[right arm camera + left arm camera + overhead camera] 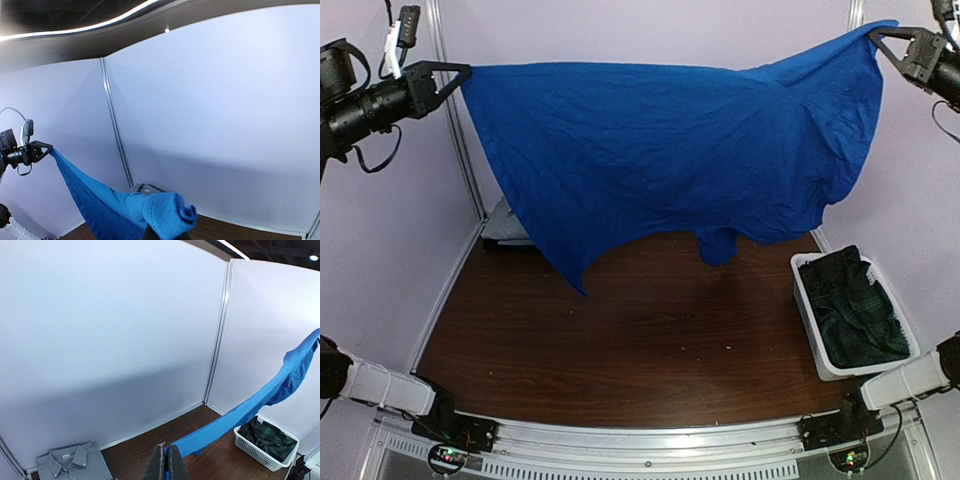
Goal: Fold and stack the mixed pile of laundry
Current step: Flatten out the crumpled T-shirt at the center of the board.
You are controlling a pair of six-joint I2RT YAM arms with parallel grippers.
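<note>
**Stretching the royal-blue piece in the air before the fold**

Holding the royal-blue piece (pixel 660 150) high over the worktop (pixel 650 350), spread like a curtain from far left to far right. Gripped at one top corner by the left pincer (pixel 463 72), closed tight on the cloth edge. Gripped at the other top corner by the right pincer (pixel 876 38), also closed on the cloth, with a roll of fabric bunched over it in the right wrist view.

Pulled taut along the top edge, probably to let the wrinkles drop out and to show the true shape before laying it flat. Hangs uneven at the bottom: one long point low on the left, one sleeve-like fold low near the middle. Seems to hang free of the wood, though hard to judge from above.

Leaves the light grey shirt (pixel 72 462) folded flat at the far left corner, collar up, likely as the base of the stack. Leaves the dark green-black piece (pixel 855 305) in the white bin (pixel 807 300) at the right, rather near.

Next, by my judgement: opening both pincers briefly and closing them again, to re-grip the cloth while it is still up high.
</note>
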